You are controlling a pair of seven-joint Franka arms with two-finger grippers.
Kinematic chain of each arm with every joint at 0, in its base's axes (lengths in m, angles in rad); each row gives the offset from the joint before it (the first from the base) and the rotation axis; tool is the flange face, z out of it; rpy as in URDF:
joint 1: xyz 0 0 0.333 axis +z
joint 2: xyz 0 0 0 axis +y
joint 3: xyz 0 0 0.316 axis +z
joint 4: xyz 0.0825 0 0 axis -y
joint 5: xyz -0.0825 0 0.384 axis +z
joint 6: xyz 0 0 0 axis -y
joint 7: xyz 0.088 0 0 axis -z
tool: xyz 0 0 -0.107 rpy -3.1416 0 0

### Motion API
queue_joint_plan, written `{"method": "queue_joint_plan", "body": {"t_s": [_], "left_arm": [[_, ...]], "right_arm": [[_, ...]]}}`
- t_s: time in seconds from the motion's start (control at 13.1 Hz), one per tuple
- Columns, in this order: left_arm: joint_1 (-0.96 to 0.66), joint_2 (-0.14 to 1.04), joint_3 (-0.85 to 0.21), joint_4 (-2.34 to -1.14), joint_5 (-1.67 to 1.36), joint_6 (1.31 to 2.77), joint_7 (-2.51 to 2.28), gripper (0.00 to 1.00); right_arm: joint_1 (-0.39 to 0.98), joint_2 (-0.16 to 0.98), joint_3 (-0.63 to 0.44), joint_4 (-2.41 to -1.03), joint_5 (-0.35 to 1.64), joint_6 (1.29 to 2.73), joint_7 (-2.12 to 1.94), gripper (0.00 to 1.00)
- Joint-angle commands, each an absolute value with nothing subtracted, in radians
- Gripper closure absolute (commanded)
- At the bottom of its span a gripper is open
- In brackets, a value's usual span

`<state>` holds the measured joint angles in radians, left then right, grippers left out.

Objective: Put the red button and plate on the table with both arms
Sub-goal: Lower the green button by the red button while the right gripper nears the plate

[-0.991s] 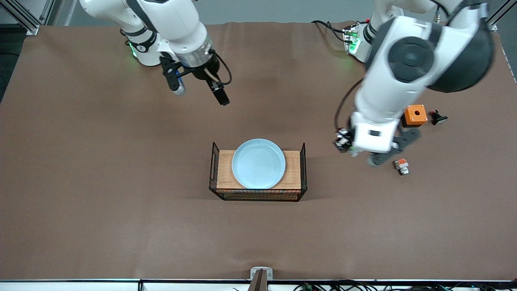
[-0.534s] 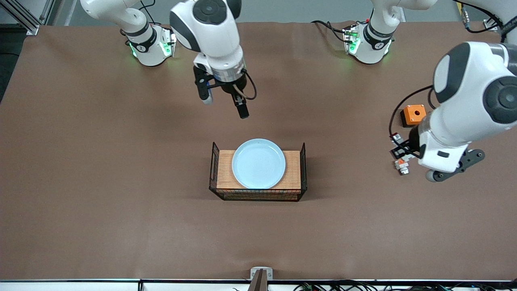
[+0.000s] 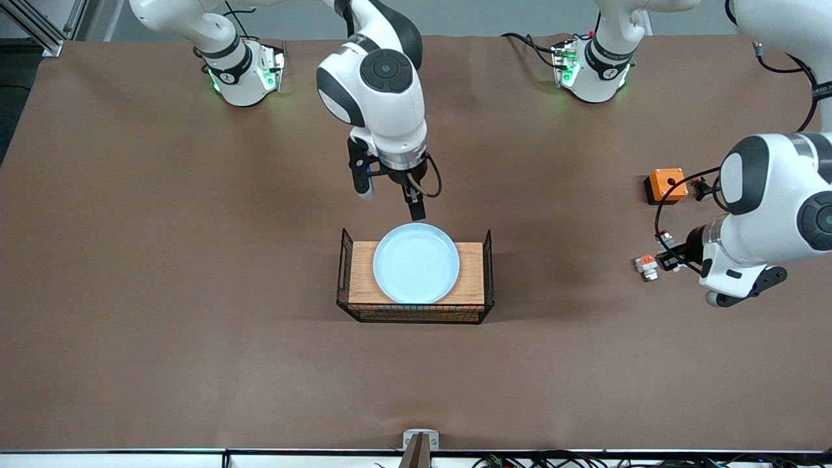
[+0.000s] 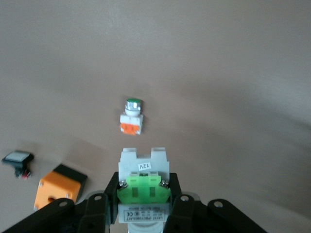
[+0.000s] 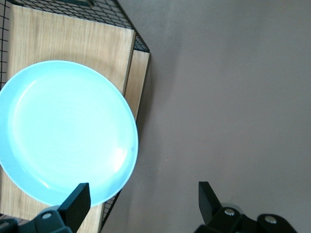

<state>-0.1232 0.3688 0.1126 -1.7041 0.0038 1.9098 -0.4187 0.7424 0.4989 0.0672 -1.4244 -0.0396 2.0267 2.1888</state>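
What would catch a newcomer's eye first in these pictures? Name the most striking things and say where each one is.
The light blue plate stands out most, lying on the wooden-topped wire crate in the middle of the brown table, with the open right gripper hanging over the table beside the plate's rim. Toward the left arm's end, the left gripper is shut on the red button, above a similar part with an orange block and near an orange box.

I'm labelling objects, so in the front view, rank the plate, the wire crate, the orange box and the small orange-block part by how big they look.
Largest to smallest:
1. wire crate
2. plate
3. orange box
4. orange-block part
All four rest at table level or just above it, so the ranking seems reliable.
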Motion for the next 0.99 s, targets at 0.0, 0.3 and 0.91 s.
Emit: {"method": "queue_joint_plan", "body": {"t_s": [0.0, 0.3, 0.91], "left_arm": [[-0.100, 0.356, 0.110, -1.819, 0.032, 2.043, -0.358, 0.97], [-0.017, 0.442, 0.107, -1.850, 0.074, 2.195, -0.230, 0.97], [0.090, 0.586, 0.106, -1.845, 0.074, 2.420, 0.034, 0.96]], "right_arm": [[0.747, 0.549, 0.063, -1.370, -0.063, 2.010, 2.210, 0.06], [0.741, 0.569, 0.061, -1.371, -0.064, 2.019, 2.203, 0.20], [0.736, 0.615, 0.061, -1.374, -0.071, 2.062, 2.192, 0.31]]}}
